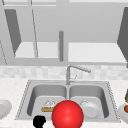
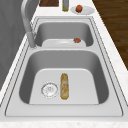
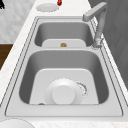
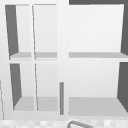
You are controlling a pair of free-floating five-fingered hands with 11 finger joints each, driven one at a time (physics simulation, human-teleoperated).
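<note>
My left hand [image 1: 39, 121] is a small black shape at the bottom of the front view, in front of the sink's [image 1: 25, 100] left basin; its dark edge also shows in the right side view [image 3: 1, 4]. Right beside it a big red ball [image 1: 67, 115] covers the sink's front rim. A bread roll [image 2: 64, 86] lies in the left basin next to the drain [image 2: 49, 89]. A white dish [image 3: 63, 93] sits in the right basin, with a small reddish-brown item [image 2: 77, 40] near it.
The faucet [image 1: 68, 72] rises behind the divider. A white plate [image 1: 3, 108] lies on the left counter. On the right counter stand a plate [image 2: 87, 10] with a reddish fruit [image 2: 79, 8] and a bottle [image 2: 65, 5]. Open cabinet shelves [image 4: 95, 105] hang above.
</note>
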